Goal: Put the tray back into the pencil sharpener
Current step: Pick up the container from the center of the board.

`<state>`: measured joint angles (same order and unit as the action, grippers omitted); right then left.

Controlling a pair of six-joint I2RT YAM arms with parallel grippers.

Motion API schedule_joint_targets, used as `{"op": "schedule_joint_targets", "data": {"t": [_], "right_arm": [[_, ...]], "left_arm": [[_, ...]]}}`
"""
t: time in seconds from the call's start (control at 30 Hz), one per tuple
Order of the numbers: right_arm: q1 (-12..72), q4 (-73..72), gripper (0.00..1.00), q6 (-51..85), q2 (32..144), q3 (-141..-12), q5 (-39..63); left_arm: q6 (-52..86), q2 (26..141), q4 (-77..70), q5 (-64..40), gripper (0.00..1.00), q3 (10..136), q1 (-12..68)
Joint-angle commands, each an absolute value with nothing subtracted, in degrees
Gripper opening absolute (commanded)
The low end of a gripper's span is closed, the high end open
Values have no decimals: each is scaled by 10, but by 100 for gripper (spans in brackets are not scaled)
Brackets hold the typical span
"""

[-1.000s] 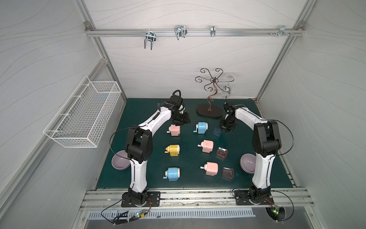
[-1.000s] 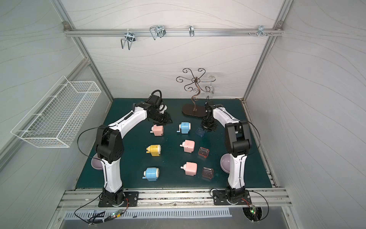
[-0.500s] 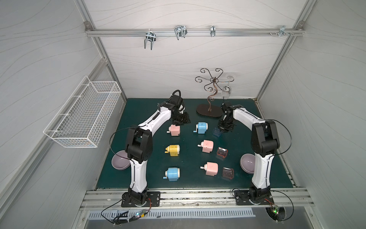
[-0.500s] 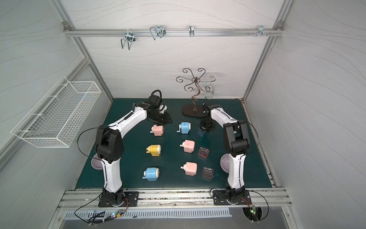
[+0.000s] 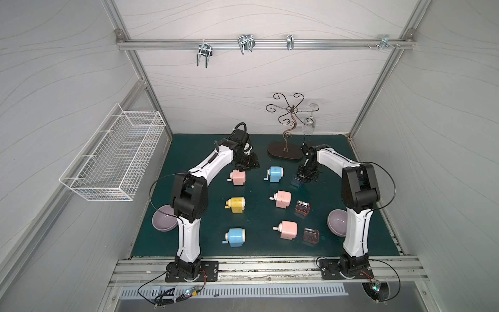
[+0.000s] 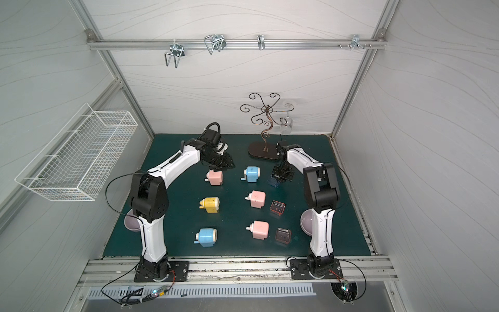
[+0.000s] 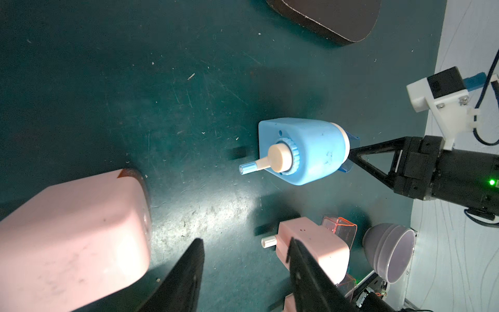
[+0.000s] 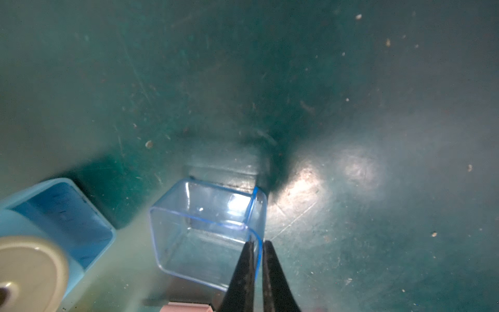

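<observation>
The clear blue tray (image 8: pixel 205 232) stands on the green mat beside the blue pencil sharpener (image 8: pixel 54 216), whose empty slot faces it. My right gripper (image 8: pixel 258 243) is shut on the tray's side wall, one finger inside and one outside. In both top views the tray (image 5: pixel 295 180) (image 6: pixel 274 181) sits just right of the sharpener (image 5: pixel 275 174) (image 6: pixel 252 174), under the right gripper (image 5: pixel 304 176). My left gripper (image 7: pixel 245 243) is open with nothing between its fingers, low over the mat next to a pink sharpener (image 7: pixel 67 243) at the back left (image 5: pixel 247 164).
Two more pink sharpeners (image 5: pixel 283 199) (image 5: pixel 289 229), a yellow one (image 5: pixel 236 204) and a blue one (image 5: pixel 236 237) stand on the mat. Red-tinted trays (image 5: pixel 303 207) (image 5: pixel 311 236) lie at the right. Purple bowls (image 5: pixel 163 221) (image 5: pixel 337 222) flank the arms. A metal stand's base (image 5: pixel 285 154) sits behind.
My right gripper's fingers have closed onto the blue tray's wall. The left arm has stayed where it was.
</observation>
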<state>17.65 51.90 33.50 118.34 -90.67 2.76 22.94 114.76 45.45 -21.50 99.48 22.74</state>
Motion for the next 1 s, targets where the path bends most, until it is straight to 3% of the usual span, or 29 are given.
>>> {"op": "schedule_joint_targets", "data": {"t": [0.0, 0.47, 0.97], "right_arm": [[179, 530, 10, 340, 1192, -900, 14], [189, 564, 6, 299, 1162, -921, -25], [195, 608, 6, 264, 1172, -963, -45]], "left_arm": [[219, 1156, 443, -221, 54, 995, 224], [225, 1150, 427, -246, 54, 991, 221], [292, 1172, 359, -292, 62, 995, 264]]}}
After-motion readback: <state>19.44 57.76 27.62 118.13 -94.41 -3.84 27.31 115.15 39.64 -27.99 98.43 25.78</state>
